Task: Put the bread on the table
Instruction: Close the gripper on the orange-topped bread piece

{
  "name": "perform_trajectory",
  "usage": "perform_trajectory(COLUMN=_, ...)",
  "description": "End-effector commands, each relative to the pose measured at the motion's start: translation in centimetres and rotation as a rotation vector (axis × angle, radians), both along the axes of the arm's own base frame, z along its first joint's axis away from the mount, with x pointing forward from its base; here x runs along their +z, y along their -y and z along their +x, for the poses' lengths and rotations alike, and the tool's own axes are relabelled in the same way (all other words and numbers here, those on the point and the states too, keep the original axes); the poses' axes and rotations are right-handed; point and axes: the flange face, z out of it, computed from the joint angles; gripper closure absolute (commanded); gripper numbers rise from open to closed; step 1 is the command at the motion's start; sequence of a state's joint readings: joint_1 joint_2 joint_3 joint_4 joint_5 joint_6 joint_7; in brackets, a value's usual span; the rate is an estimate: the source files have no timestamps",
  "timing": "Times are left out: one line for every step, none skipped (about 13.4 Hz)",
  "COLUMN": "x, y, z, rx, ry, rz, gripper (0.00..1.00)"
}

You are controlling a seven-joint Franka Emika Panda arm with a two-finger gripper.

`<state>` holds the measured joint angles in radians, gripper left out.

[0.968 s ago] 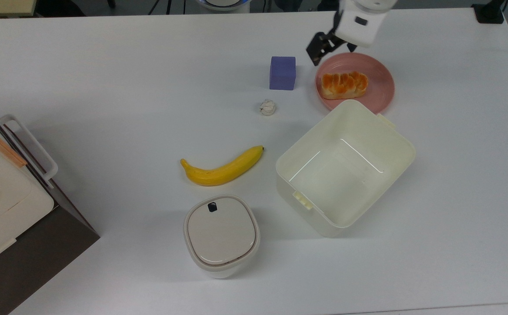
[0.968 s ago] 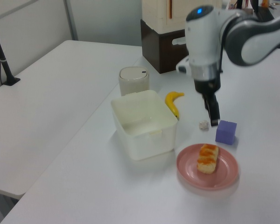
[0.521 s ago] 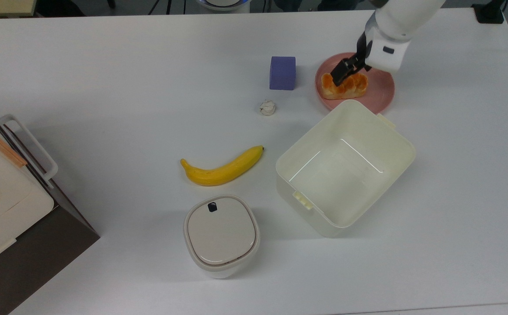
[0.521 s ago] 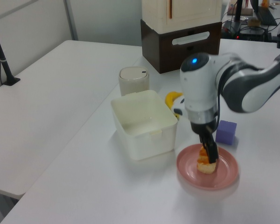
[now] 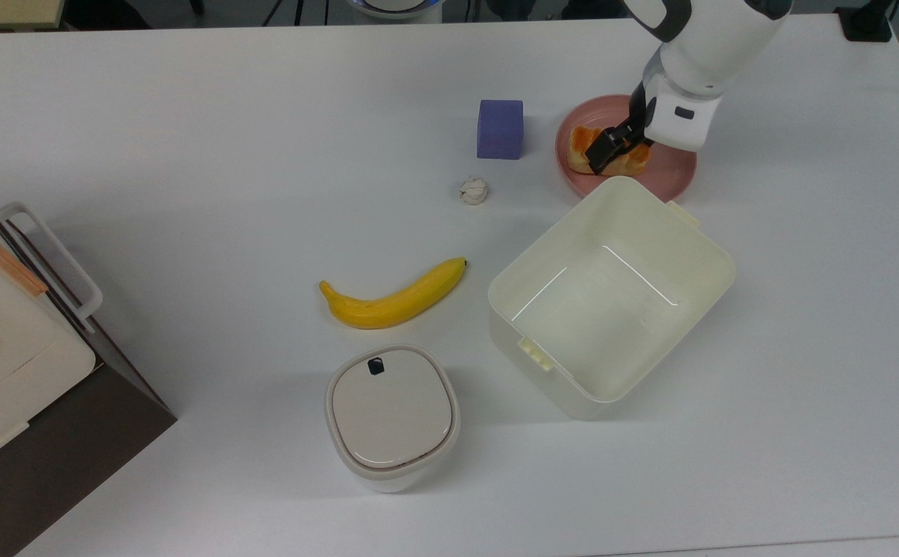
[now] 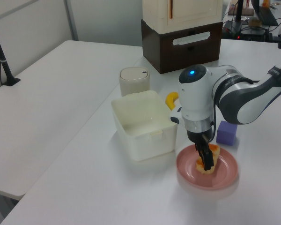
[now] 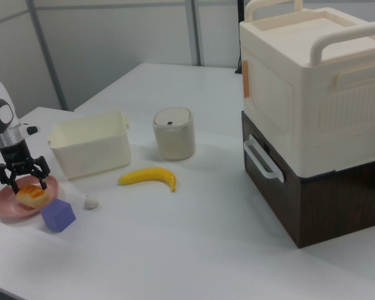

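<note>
Bread (image 5: 582, 147) on pink plate (image 5: 674, 166), tub (image 5: 612, 298) beside

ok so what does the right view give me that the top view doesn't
Right view: the full height of the cream box stacked on the dark cabinet, and the jaws spread either side of the bread. Top view: the bare floor of the tub. Both: bread on the pink plate, banana, purple block, lidded bin.
</note>
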<state>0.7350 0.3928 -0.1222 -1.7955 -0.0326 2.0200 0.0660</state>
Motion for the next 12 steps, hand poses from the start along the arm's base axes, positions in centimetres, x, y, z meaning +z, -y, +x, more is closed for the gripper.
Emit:
perform_trajectory(x=-1.3, y=-0.1, z=0.1, rx=0.030, ry=0.001, rz=-0.020, gripper=0.31)
perform_trajectory(x=-1.3, y=-0.1, z=0.1, rx=0.030, ry=-0.001, rz=-0.022, gripper=0.40)
perform_trajectory(x=-1.2, y=-0.1, z=0.0, rx=0.030, ry=-0.001, rz=-0.022, gripper=0.50)
perform_trajectory(x=-0.9, y=-0.2, z=0.1, rx=0.030, ry=0.003, rz=-0.018, gripper=0.61)
perform_trajectory(x=0.1, y=-0.3, z=0.8, rx=0.018, ry=0.020, rz=-0.007, gripper=0.67)
perform_trajectory(x=0.6, y=-0.3, z=1.1, rx=0.009, ry=0.028, rz=0.002, gripper=0.69)
perform_trajectory(x=1.4, y=-0.1, z=1.5, rx=0.001, ry=0.039, rz=0.010, gripper=0.69)
perform_trajectory(x=3.3, y=0.2, z=2.3, rx=-0.014, ry=0.044, rz=0.017, gripper=0.69)
perform_trajectory(x=5.6, y=0.6, z=3.3, rx=-0.028, ry=0.049, rz=0.020, gripper=0.69)
perform_trajectory(x=7.7, y=1.9, z=4.8, rx=-0.059, ry=0.047, rz=0.025, gripper=0.69)
perform_trajectory(x=9.4, y=3.2, z=6.0, rx=-0.079, ry=0.042, rz=0.029, gripper=0.69)
perform_trajectory(x=10.7, y=4.1, z=6.6, rx=-0.079, ry=0.039, rz=0.037, gripper=0.69)
